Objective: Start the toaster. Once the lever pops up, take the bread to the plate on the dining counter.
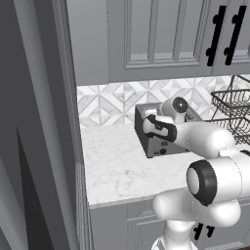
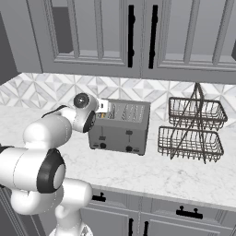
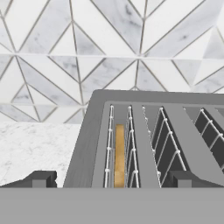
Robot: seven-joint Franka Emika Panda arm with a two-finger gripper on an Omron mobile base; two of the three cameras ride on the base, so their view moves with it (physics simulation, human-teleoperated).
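Observation:
The dark grey toaster (image 2: 120,125) stands on the marble counter against the tiled wall, and my arm covers part of it in the left base view (image 1: 152,145). The bread (image 3: 119,154) sits low in its left slot, a tan edge between the wires. My gripper (image 3: 111,179) hovers open just above that end of the toaster (image 3: 148,131), its fingertips (image 3: 42,178) spread wide and holding nothing. On the front face the left lever (image 2: 102,137) sits lower than the right tab (image 2: 129,132). The plate and dining counter are out of view.
A two-tier wire basket (image 2: 191,130) stands right of the toaster, also seen in the left base view (image 1: 233,108). Grey upper cabinets (image 2: 131,37) hang overhead. A tall grey panel (image 1: 44,127) bounds the counter (image 1: 117,168) on the left.

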